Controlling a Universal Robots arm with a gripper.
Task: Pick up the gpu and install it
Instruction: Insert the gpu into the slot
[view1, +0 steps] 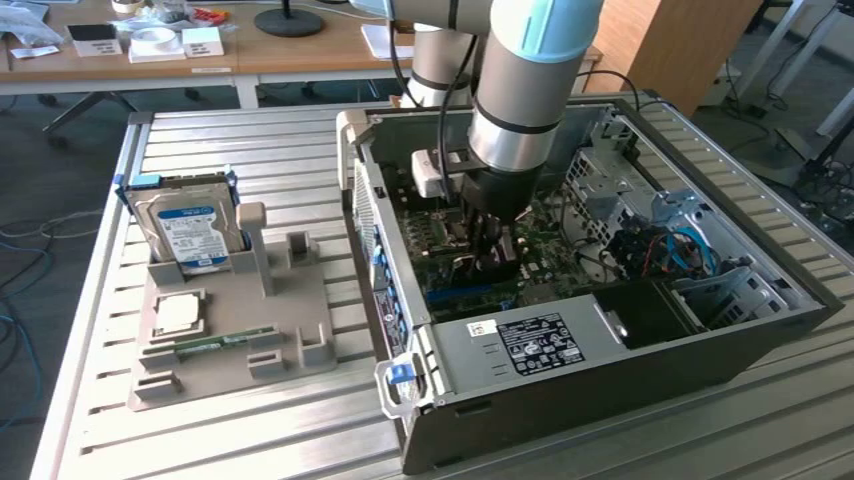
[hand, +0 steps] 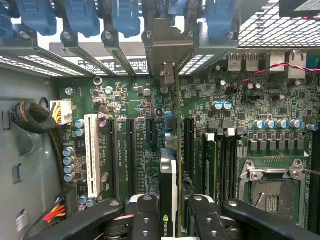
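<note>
The gpu stands on edge inside the open computer case, seen edge-on in the wrist view with its black cooler side and a logo near my fingers. Its silver end bracket reaches the rear slot openings under the blue latches. My gripper is shut on the card, one black finger on each side of it. In the exterior view the gripper is low inside the case, just over the green motherboard. Whether the card's edge sits in a slot I cannot tell.
A white expansion slot and black slots lie beside the card, and the processor socket is on the other side. On the table, a grey fixture holds a hard drive, a processor and a memory stick. Cables fill the case's exterior-view right.
</note>
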